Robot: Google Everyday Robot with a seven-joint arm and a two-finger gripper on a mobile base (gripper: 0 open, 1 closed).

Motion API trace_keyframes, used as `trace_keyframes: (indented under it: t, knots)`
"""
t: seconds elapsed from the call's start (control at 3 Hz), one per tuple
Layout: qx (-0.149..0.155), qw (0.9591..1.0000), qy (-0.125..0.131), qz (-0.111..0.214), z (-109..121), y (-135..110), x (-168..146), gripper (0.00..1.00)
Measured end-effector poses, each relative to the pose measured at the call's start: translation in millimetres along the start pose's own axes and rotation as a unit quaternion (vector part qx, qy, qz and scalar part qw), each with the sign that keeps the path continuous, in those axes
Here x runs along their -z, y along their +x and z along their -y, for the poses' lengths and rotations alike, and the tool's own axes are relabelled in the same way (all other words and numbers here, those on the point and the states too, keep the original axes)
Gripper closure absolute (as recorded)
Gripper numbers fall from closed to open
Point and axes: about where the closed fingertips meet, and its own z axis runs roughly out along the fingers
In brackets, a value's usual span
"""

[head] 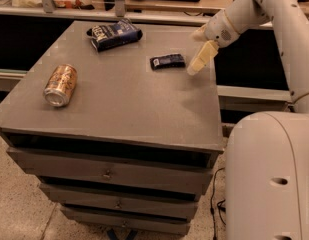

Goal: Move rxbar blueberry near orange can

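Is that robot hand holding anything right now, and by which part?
Nothing. The gripper hovers just right of the snack bar, which lies on the table.

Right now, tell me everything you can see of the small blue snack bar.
The snack bar is a small, flat, dark navy rectangular wrapper with faint light markings. It lies flat on the grey table, toward the back right, long side running left to right. The gripper is just to its right in the picture, not touching it.

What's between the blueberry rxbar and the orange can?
Only bare tabletop in the camera view, from rxbar blueberry to orange can. The gripper hangs beside the bar, on the side away from the can.
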Motion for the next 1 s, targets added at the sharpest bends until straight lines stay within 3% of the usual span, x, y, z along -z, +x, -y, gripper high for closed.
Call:
trace_keyframes:
  t: [0.67,1.0]
  knots:
    - [-0.042,0.9981,-0.015,0.042,0.8,-24.6,-28.3,0.00]
    - [-0.033,0.9978,-0.022,0.053,8.9,-45.0,-54.4,0.00]
